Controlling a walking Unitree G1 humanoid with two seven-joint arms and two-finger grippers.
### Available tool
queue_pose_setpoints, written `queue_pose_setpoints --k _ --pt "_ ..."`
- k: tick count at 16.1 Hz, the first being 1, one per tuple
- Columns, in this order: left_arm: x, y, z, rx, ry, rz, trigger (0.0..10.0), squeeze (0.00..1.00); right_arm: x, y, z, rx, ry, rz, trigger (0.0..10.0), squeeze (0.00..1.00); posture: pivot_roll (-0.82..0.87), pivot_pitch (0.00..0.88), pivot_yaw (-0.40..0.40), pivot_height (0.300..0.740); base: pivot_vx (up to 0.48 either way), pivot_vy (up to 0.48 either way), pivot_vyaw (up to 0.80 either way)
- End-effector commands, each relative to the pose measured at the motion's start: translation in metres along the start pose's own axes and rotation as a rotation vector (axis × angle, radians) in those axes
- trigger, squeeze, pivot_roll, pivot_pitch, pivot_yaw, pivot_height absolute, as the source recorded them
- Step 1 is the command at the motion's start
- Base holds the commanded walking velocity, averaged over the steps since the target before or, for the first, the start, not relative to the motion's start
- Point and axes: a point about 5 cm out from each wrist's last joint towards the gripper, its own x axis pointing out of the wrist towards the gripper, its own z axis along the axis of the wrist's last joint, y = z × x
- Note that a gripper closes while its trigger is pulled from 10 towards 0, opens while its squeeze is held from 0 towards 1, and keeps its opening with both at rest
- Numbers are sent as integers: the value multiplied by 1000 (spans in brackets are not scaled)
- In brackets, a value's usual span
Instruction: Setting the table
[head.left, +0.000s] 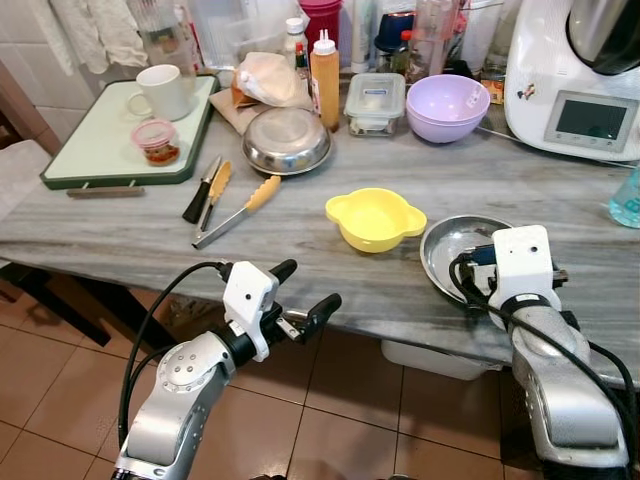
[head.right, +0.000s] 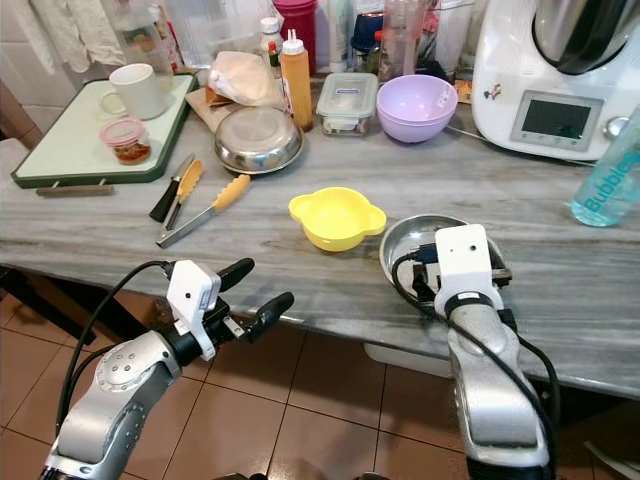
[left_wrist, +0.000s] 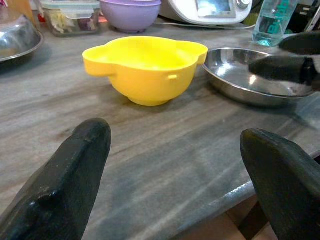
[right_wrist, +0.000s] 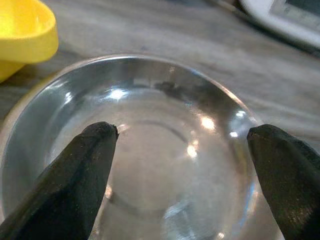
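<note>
A yellow bowl (head.left: 374, 217) with two small handles stands on the grey marble table (head.left: 120, 230), near its front edge. Just to its right lies a shallow steel dish (head.left: 445, 252). My right gripper (right_wrist: 184, 131) hangs open over that dish, one finger (right_wrist: 85, 175) on each side of its middle, holding nothing. My left gripper (head.left: 308, 284) is open at the table's front edge, pointing at the yellow bowl (left_wrist: 145, 67) from a short way off, and is empty as well.
At the back left a green tray (head.left: 100, 140) carries a white mug (head.left: 165, 92) and a small jar. Tongs (head.left: 235, 212), a knife, an upturned steel bowl (head.left: 288, 140), a purple bowl (head.left: 447, 105), a white appliance (head.left: 570, 90) and a blue bottle (head.right: 605, 175) crowd the back.
</note>
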Motion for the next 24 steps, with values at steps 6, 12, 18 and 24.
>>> queue_pose_setpoints --k 6,12,18,24 --pt "-6 2 -2 10 7 18 10000 0 16 8 -3 83 99 139 10000 1000 -78 124 52 740 0 0 0" --pt "-11 3 -3 14 12 33 10000 0 24 18 -5 145 144 222 10000 1000 -50 119 45 740 0 0 0" --pt "-12 4 -1 22 13 38 10000 0 33 24 1 157 114 240 10000 1000 -44 120 54 740 0 0 0" --pt "-11 3 -1 21 19 37 10000 0 43 34 10 176 65 255 10000 1000 -42 124 60 740 0 0 0"
